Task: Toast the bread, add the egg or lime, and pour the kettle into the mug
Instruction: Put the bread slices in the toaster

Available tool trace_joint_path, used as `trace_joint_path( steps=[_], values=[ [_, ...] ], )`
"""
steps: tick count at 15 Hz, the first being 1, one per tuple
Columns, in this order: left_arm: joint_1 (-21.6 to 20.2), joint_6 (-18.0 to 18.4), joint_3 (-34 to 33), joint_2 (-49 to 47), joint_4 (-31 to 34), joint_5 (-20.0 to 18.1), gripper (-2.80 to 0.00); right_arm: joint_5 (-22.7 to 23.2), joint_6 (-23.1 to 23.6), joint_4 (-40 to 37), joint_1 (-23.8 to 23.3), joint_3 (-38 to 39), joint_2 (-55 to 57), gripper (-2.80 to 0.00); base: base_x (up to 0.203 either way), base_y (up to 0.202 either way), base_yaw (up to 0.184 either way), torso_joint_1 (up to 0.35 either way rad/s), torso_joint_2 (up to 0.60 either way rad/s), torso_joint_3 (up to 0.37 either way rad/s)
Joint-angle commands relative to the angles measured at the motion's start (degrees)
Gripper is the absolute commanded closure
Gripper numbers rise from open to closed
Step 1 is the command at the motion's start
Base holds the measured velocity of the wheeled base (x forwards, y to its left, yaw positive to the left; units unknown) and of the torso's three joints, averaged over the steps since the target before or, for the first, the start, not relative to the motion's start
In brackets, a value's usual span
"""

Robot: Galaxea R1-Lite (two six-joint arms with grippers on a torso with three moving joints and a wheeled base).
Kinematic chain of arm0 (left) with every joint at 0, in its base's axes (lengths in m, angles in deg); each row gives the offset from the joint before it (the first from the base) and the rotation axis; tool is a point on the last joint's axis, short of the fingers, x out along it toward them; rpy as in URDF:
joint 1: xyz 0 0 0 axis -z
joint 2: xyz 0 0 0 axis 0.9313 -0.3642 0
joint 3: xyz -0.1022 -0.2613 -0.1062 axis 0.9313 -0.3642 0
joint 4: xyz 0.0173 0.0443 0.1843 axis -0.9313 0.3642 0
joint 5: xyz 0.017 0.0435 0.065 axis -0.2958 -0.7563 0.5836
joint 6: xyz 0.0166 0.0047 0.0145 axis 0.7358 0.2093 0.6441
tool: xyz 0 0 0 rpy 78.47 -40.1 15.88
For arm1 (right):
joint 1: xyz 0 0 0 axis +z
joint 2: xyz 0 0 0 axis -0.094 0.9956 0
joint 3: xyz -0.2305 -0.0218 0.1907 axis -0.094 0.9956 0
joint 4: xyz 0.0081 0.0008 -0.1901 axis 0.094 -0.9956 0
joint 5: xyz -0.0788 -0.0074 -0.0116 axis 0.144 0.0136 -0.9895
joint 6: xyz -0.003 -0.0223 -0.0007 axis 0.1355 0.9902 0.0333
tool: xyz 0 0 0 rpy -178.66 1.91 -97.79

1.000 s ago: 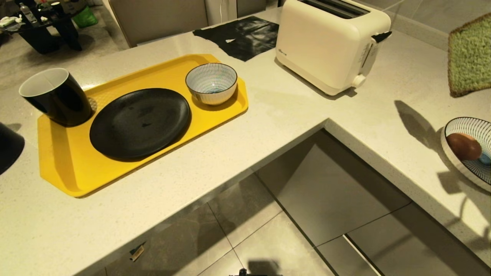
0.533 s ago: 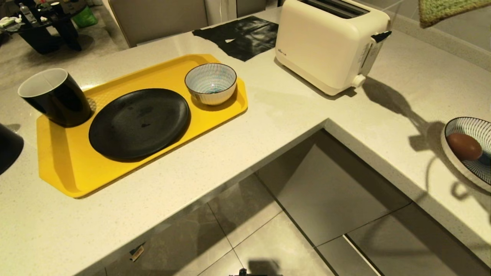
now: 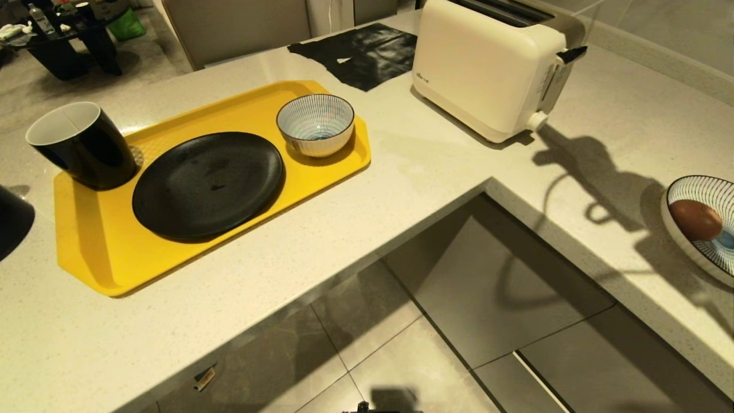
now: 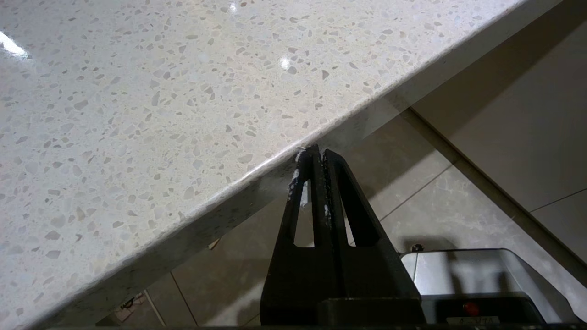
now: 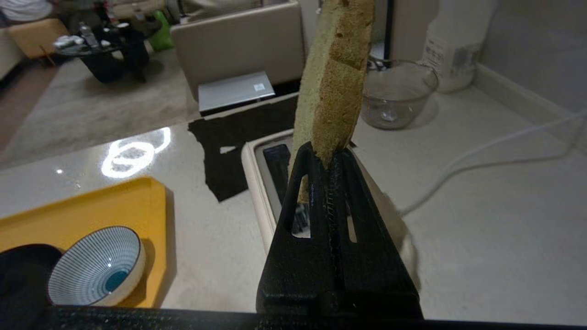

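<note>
Counter-side, our right gripper (image 5: 324, 156) pinches the bread (image 5: 332, 78) above the toaster (image 5: 270, 183), so toasting, egg and pouring all remain.

Two striped bowls (image 3: 315, 123) (image 3: 702, 223), one plate (image 3: 207, 183), one mug (image 3: 80, 143), one toaster (image 3: 487, 69), one bread slice (image 5: 332, 82).

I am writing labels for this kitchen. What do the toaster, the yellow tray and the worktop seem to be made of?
Toaster: likely plastic, cream, smooth, soft sheen, rounded moulded corners.
Yellow tray: probably plastic, matte, one uniform colour with a moulded rim.
Worktop: looks like polished stone or terrazzo composite, pale with grey flecks and sharp light reflections.
</note>
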Motion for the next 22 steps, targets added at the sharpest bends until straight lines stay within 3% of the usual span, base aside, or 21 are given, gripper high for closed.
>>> trace_joint_path(
  steps=[1, 9, 22],
  values=[
    [0.0, 0.0, 0.0, 0.0, 0.0, 0.0, 0.00, 2.5, 0.6, 3.3, 0.1, -0.4, 4.8, 0.00, 0.000, 0.000, 0.000, 0.000, 0.00, 0.000],
    [0.0, 0.5, 0.0, 0.0, -0.1, -0.2, 0.00, 3.3, 7.3, 5.6, -2.2, -0.3, 7.7, 0.00, 0.000, 0.000, 0.000, 0.000, 0.00, 0.000],
    [0.0, 0.5, 0.0, 0.0, -0.1, -0.3, 0.00, 7.6, 7.8, 0.7, -2.2, 0.2, 6.5, 0.00, 0.000, 0.000, 0.000, 0.000, 0.00, 0.000]
  ],
)
